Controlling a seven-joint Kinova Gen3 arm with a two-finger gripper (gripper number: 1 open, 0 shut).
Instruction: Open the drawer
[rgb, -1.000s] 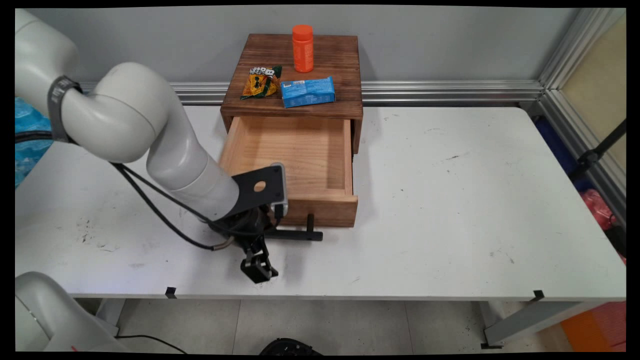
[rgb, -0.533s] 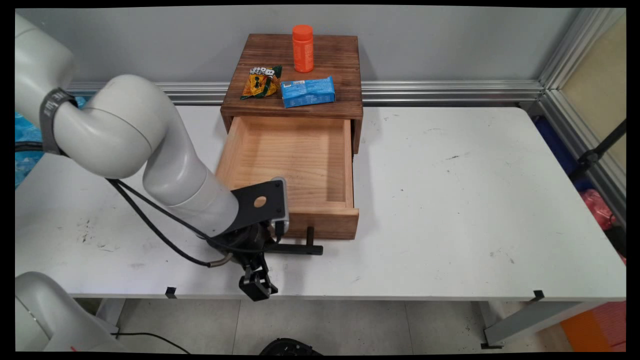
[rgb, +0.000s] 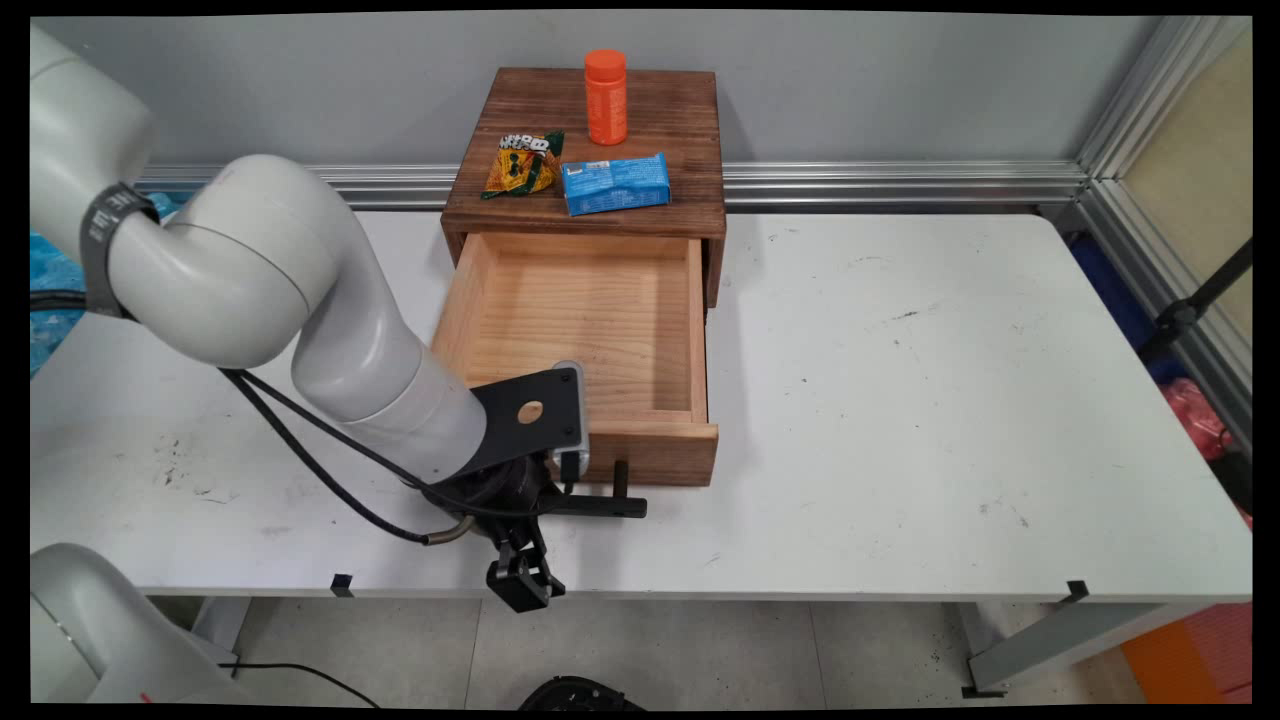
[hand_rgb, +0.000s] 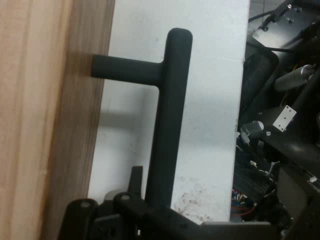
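Observation:
A dark wooden cabinet (rgb: 680, 130) stands at the back of the white table (rgb: 900, 400). Its light wooden drawer (rgb: 590, 320) is pulled far out toward the near edge and holds nothing. My gripper (rgb: 548, 503) (hand_rgb: 152, 212) sits low at the drawer's front, open at the black bar handle (rgb: 605, 507) (hand_rgb: 167, 125). In the hand view the handle runs up from between the linkage, with the drawer front (hand_rgb: 45, 120) on the left. An orange bottle (rgb: 605, 97), a yellow-green snack bag (rgb: 522, 163) and a blue box (rgb: 615, 183) rest on the cabinet top.
The table's front edge (rgb: 700, 595) lies just below my hand, and a black part of the hand hangs over it. Black cables (rgb: 310, 440) loop from the arm over the table's left side. An aluminium rail (rgb: 900, 182) runs along the wall.
The drawer has slid further out toward the table's near edge, and my gripper has moved the same way with the handle.

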